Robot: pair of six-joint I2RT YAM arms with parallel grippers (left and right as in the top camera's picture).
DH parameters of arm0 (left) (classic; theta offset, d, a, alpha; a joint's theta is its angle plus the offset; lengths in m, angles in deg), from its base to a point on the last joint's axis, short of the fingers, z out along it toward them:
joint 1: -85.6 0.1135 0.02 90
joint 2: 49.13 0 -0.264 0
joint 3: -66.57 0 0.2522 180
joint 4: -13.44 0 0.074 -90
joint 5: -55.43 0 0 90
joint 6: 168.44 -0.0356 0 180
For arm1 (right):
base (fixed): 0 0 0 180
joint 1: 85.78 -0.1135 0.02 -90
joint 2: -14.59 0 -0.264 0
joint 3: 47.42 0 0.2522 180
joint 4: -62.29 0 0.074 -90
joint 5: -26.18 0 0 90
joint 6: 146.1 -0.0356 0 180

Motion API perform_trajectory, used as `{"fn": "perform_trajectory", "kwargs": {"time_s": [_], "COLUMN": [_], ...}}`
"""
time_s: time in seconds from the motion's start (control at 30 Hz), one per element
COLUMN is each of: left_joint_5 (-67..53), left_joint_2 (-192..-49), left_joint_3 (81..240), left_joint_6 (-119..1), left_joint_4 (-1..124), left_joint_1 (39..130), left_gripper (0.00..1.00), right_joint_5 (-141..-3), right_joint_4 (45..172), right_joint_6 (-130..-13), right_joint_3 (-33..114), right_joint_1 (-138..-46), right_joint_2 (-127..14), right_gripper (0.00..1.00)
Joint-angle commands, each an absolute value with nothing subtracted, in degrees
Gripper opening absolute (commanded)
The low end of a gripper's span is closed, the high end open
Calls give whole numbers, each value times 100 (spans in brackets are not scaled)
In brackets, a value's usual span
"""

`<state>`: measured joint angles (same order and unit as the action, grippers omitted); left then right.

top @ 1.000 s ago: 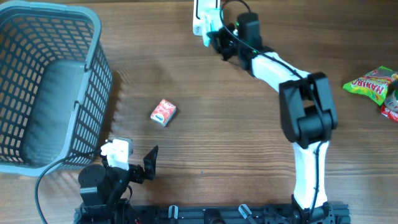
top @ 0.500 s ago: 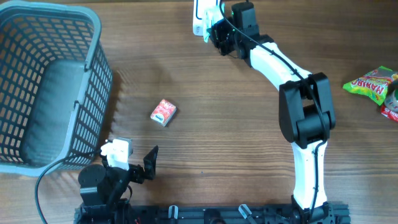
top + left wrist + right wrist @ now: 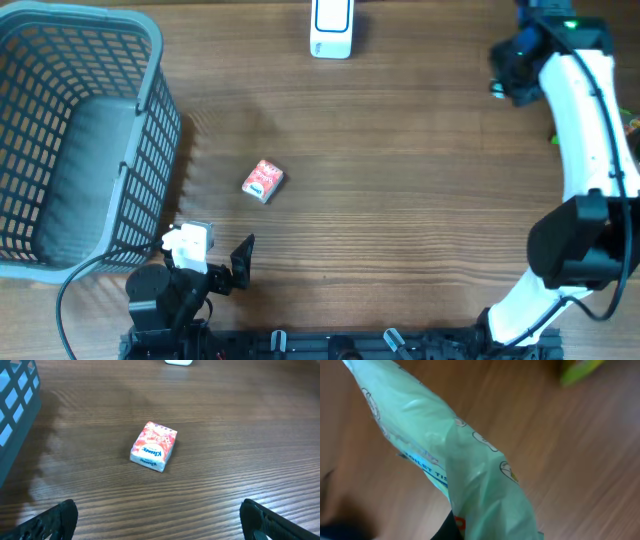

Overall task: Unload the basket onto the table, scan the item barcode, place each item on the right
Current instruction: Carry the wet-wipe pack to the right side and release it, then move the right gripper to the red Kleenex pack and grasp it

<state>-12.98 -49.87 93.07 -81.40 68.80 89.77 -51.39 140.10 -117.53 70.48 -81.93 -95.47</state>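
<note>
Right jaws pinch pale green packet (image 3: 455, 455), held over tabletop (image 3: 400, 200) at far right. Scanner (image 3: 331, 30) at far edge, well apart from packet. Left jaws spread wide beside basket (image 3: 60, 140); small red pack (image 3: 263, 181) lies ahead.

Overhead top-down, left wrist low with same tissue pack (image 3: 263, 181), right wrist close-up

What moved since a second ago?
The right claw, shut on the pale green plastic packet, swung away from the white scanner to the right. The small red-and-white tissue packet, grey plastic basket and open left claw stayed put.
</note>
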Motion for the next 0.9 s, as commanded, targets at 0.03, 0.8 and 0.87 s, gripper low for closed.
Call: {"fn": "perform_trajectory", "kwargs": {"time_s": [0.03,0.8,0.87], "left_joint_5": [-1207,-1207,-1207], "left_joint_2": [-4941,-4941,-4941], "left_joint_3": [9309,9309,9309], "left_joint_6": [-8230,-8230,-8230], "left_joint_4": [6865,6865,6865], "left_joint_1": [8957,8957,8957], "left_gripper": [100,100,100], "right_joint_5": [-5008,-7587,-7644], "right_joint_4": [13248,14555,14572], "right_joint_6": [-10509,-6332,-6380], "right_joint_3": [6331,7456,7290], "right_joint_1": [-7592,-9434,-9919], "right_joint_2": [-10022,-10229,-10229], "right_gripper": [5,98,90]}}
